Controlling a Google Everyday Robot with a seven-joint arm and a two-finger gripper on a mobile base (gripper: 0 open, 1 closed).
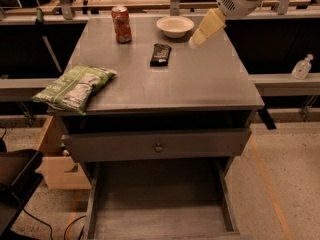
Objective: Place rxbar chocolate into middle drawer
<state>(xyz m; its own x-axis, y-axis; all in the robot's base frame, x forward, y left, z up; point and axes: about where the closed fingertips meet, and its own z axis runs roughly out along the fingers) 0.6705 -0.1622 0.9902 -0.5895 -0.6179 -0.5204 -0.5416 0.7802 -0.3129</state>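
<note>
The rxbar chocolate [160, 54] is a small black bar lying flat on the grey table top, between the bowl and the table's middle. My gripper [194, 42] hangs from the white arm at the upper right. It sits well above the table, to the right of the bar and apart from it, and holds nothing that I can see. The middle drawer [160, 219] is pulled out at the bottom of the view, with low grey walls and a bare floor.
A red soda can [121, 24] and a white bowl [174, 25] stand at the table's back. A green chip bag [75, 86] overhangs the front left corner. A drawer front with a round knob [159, 147] sits above the open drawer. A cardboard box [55, 159] stands on the floor at left.
</note>
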